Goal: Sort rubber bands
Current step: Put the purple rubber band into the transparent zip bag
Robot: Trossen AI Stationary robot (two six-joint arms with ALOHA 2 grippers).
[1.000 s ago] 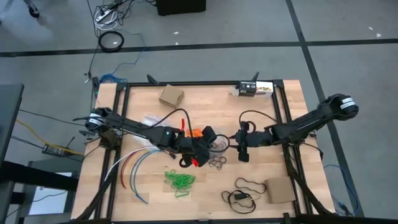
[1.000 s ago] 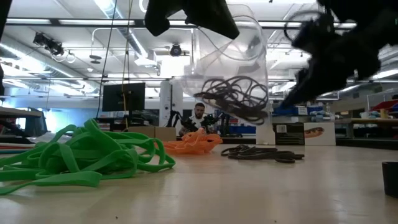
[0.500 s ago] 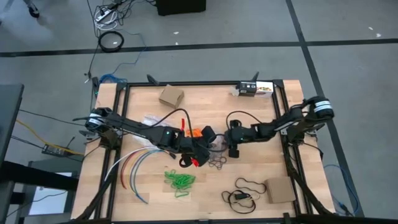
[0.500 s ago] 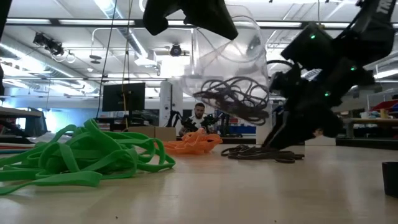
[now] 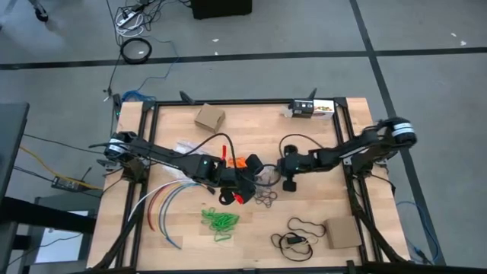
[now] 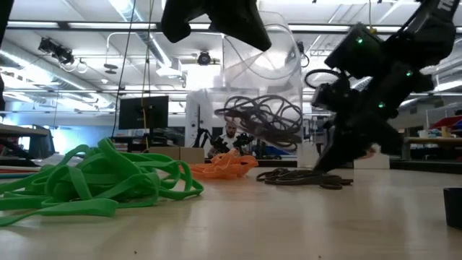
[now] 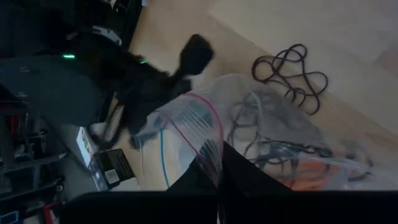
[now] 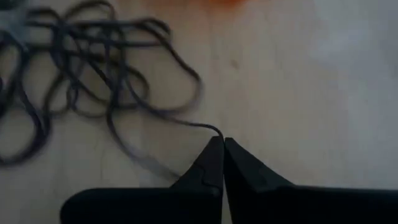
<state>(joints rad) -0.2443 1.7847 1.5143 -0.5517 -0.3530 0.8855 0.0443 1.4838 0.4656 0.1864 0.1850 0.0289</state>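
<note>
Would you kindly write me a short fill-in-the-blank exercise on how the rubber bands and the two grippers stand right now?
1. The left gripper is shut on a clear plastic ____ with dark bands inside.
2. The right gripper has pinched a ____ rubber band on the table.
3. The heap of bands nearest the low camera is ____.

Missing words: bag; dark; green

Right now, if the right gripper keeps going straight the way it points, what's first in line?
Probably the dark rubber bands on the table: the right gripper, shut on one strand, points at that tangle. The clear bag hangs close beyond; depth unclear.
</note>
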